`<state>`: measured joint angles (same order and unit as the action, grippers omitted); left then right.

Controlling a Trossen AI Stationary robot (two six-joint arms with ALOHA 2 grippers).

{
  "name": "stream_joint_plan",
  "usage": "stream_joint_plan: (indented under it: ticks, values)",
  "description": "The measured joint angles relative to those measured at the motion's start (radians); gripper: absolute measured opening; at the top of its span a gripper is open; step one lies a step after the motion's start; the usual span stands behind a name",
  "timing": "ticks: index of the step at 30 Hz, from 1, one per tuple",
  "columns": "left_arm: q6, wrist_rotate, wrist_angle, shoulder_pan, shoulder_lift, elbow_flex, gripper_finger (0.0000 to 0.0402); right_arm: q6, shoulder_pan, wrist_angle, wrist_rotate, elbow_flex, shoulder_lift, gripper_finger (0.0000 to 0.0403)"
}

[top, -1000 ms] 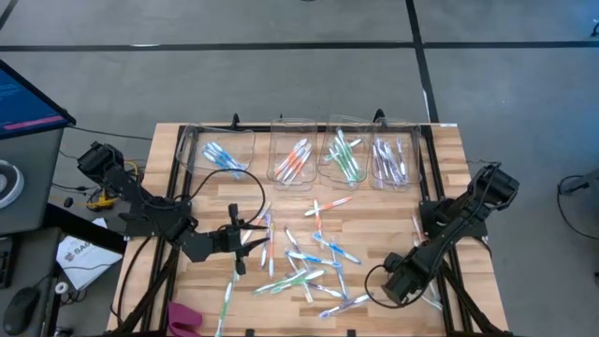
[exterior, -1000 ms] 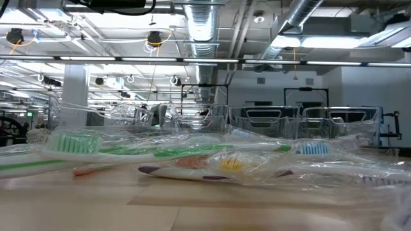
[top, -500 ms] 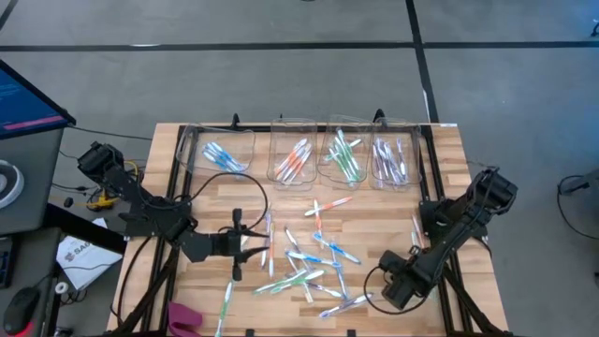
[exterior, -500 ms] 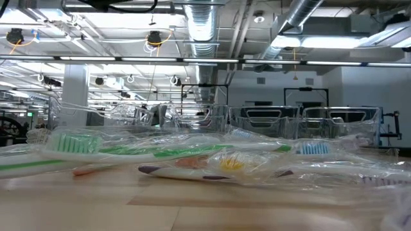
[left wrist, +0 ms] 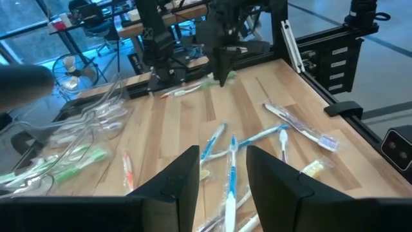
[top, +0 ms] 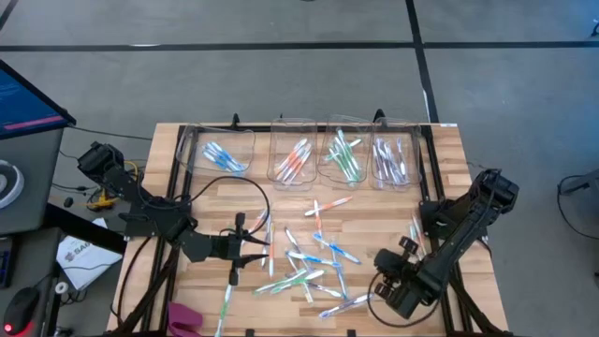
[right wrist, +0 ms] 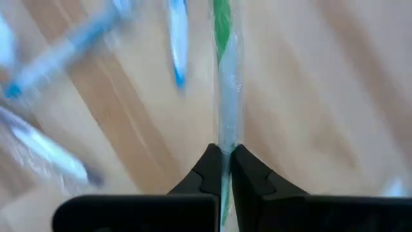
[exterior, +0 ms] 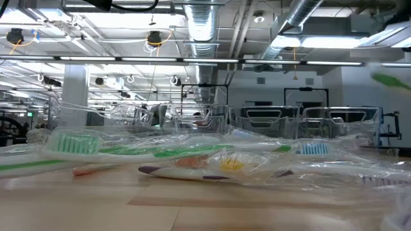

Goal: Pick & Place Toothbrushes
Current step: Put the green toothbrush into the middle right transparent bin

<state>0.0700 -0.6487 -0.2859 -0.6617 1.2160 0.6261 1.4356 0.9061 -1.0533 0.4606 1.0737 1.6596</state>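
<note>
The right gripper (right wrist: 222,169), at the table's near right, pinches a green toothbrush (right wrist: 224,84) lengthwise, lifted clear for the far bins (top: 343,154). The left gripper (left wrist: 222,169) hovers half-open and empty over scattered toothbrushes (top: 314,267).

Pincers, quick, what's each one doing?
Left pincer: open, holding nothing.
Right pincer: shut on a green toothbrush.

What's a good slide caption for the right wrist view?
Right gripper shut on a green toothbrush, held above the wooden table.
</note>
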Motion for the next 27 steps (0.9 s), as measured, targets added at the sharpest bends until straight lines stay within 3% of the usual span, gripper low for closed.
stream_joint_plan:
  ticks: [5, 11, 15, 22, 27]
  values:
    - [0.000, 0.000, 0.000, 0.000, 0.000, 0.000, 0.0121, -0.083, -0.015, 0.006, 0.229, 0.000, -0.001, 0.0004]
    - [-0.007, 0.000, 0.000, 0.000, 0.000, 0.000, 0.0121, -0.133, -0.030, -0.009, 0.327, 0.016, -0.057, 0.0004]
    - [-0.007, 0.000, 0.000, 0.000, 0.000, 0.000, 0.0121, -0.249, -0.013, -0.029, 0.433, 0.054, -0.119, 0.0004]
    - [-0.008, -0.001, 0.000, 0.006, 0.000, 0.000, 0.0121, -0.487, -0.074, -0.054, 0.745, 0.091, -0.226, 0.0005]
    - [-0.008, -0.003, 0.000, 0.007, 0.000, 0.000, 0.0121, -0.496, -0.251, -0.043, 0.704, 0.113, -0.323, 0.0005]
